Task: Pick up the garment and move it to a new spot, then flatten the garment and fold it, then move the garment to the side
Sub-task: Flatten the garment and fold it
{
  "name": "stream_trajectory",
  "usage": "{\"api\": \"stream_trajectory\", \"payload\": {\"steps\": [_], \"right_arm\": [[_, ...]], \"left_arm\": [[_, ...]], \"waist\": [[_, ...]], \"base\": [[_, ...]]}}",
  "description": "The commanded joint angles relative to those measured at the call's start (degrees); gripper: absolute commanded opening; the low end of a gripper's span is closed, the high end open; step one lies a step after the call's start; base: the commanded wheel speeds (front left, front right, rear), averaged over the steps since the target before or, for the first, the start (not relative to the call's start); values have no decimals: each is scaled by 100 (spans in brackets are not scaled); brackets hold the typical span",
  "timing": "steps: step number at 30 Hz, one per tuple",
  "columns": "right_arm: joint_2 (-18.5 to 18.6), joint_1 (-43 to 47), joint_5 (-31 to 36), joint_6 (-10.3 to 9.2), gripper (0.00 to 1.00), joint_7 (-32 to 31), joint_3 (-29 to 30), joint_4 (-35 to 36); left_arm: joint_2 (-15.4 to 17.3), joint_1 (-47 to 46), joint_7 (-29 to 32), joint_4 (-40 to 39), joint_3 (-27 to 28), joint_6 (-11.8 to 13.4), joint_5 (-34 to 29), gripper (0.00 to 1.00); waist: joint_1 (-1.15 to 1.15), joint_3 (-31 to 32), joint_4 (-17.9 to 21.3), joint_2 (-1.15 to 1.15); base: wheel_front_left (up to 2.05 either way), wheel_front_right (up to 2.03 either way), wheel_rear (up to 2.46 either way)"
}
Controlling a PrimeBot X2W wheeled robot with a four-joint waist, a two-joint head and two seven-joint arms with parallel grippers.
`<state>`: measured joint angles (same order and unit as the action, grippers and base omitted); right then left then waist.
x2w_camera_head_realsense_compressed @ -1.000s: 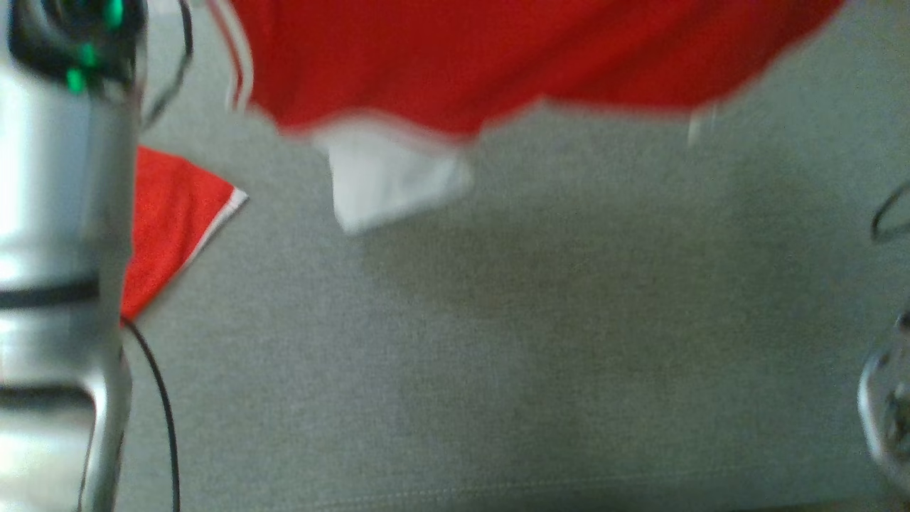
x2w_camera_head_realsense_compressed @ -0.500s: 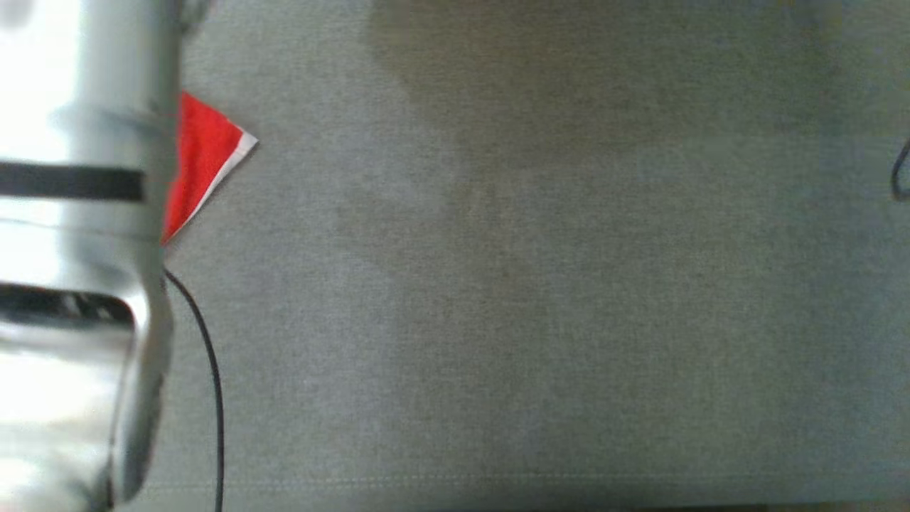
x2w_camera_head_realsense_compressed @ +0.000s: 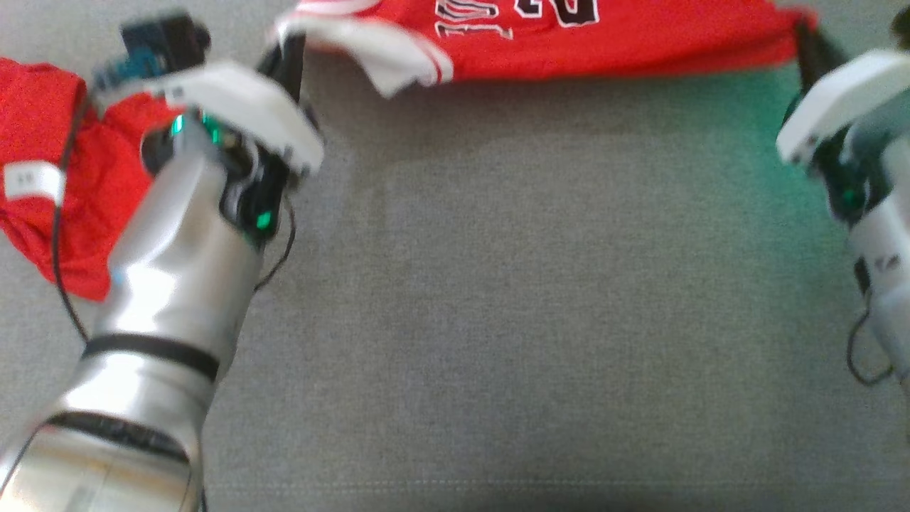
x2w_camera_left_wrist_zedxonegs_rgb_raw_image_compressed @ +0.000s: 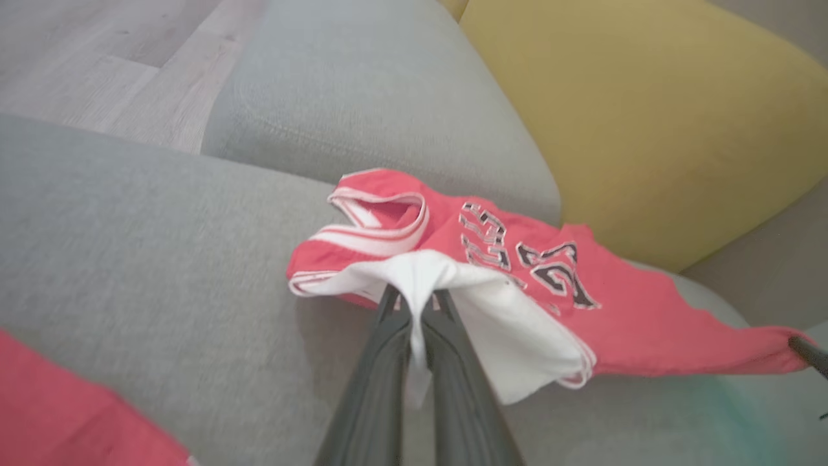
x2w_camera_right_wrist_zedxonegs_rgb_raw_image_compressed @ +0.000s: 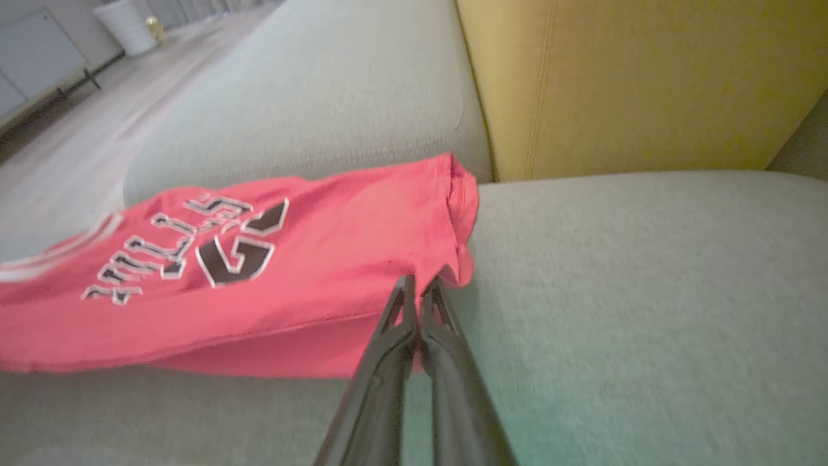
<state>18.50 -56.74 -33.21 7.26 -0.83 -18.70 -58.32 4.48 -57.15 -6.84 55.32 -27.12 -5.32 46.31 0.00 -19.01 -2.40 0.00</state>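
A red jersey (x2w_camera_head_realsense_compressed: 569,32) with white trim and black lettering stretches across the top of the head view, low over the grey sofa seat (x2w_camera_head_realsense_compressed: 540,306). My left gripper (x2w_camera_head_realsense_compressed: 288,50) is shut on its white-lined end; in the left wrist view the dark fingers (x2w_camera_left_wrist_zedxonegs_rgb_raw_image_compressed: 446,336) pinch the white fabric (x2w_camera_left_wrist_zedxonegs_rgb_raw_image_compressed: 420,272) of the jersey (x2w_camera_left_wrist_zedxonegs_rgb_raw_image_compressed: 517,259). My right gripper (x2w_camera_head_realsense_compressed: 807,39) is shut on the opposite red edge; in the right wrist view the fingertips (x2w_camera_right_wrist_zedxonegs_rgb_raw_image_compressed: 404,304) clamp the jersey (x2w_camera_right_wrist_zedxonegs_rgb_raw_image_compressed: 291,259) at its hem.
A second red garment (x2w_camera_head_realsense_compressed: 35,185) lies crumpled at the seat's left end, partly behind my left forearm (x2w_camera_head_realsense_compressed: 170,284). A yellow back cushion (x2w_camera_left_wrist_zedxonegs_rgb_raw_image_compressed: 647,116) (x2w_camera_right_wrist_zedxonegs_rgb_raw_image_compressed: 614,77) stands behind the jersey. Wooden floor (x2w_camera_left_wrist_zedxonegs_rgb_raw_image_compressed: 97,58) lies beyond the grey armrest (x2w_camera_left_wrist_zedxonegs_rgb_raw_image_compressed: 362,97).
My arms have moved further into the head view. The jersey left the view half a second ago and now shows again at the top, stretched between both grippers.
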Motion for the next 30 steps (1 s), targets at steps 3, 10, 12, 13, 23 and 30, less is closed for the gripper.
{"api": "stream_trajectory", "payload": {"steps": [3,10,12,13,23,30], "right_arm": [[221,311,-112,23,0,-219,-554,173],[673,843,-437,23,0,-659,-1390,238],[768,960,-515,23,0,-793,-1581,291],[821,1014,-542,23,0,-844,-1673,319],[1269,1520,-961,23,0,-1471,-2324,514],[1543,1824,-1262,23,0,-1960,-2640,779]], "left_arm": [[419,240,90,-69,-97,-99,-146,0],[786,1086,473,-194,-503,-193,-164,0],[882,1245,566,-305,-573,-201,-138,0],[924,1321,619,-364,-602,-204,-118,0],[1386,2096,1226,-1275,-1001,-214,84,0],[1779,2647,1767,-2031,-1063,-215,507,0]], "waist": [[0,279,17,0],[0,750,-14,0],[0,835,-22,0],[0,879,-26,0],[0,1364,-28,0],[0,1618,45,0]], "base": [[0,0,0],[0,0,0],[0,0,0],[0,0,0],[0,0,0],[0,0,0]]}}
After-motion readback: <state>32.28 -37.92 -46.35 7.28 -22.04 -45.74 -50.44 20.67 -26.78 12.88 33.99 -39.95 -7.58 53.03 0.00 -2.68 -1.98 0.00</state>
